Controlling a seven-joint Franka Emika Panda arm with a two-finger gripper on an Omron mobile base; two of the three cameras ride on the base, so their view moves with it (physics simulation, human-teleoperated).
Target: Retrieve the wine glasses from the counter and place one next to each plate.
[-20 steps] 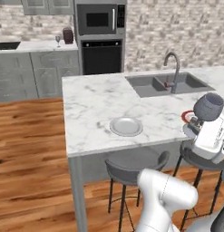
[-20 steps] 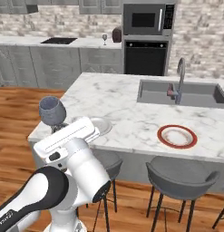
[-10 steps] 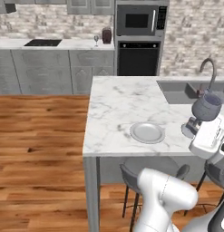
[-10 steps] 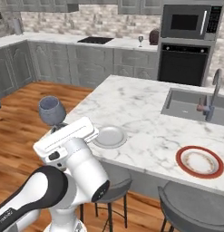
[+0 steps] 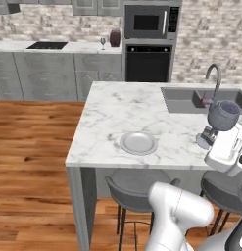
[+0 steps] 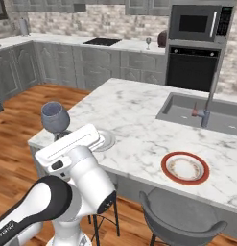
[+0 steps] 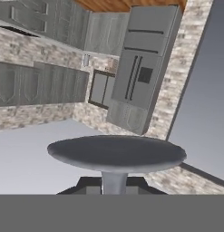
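Driving along the island point(image 5: 112, 117), the base is carrying both base cameras with it, so the whole kitchen is sliding across those views while the things themselves are staying put. The gripper point(image 5: 216, 138) is holding one wine glass point(image 5: 223, 115) by its stem, fingers narrow, though the pads are hard to make out. The grey plate point(image 5: 138, 143) is sitting near the island's front edge, the red-rimmed plate point(image 6: 185, 167) further along it. A second glass point(image 5: 103, 43) is waiting on the counter point(image 5: 68, 47). Placement is probably coming next.
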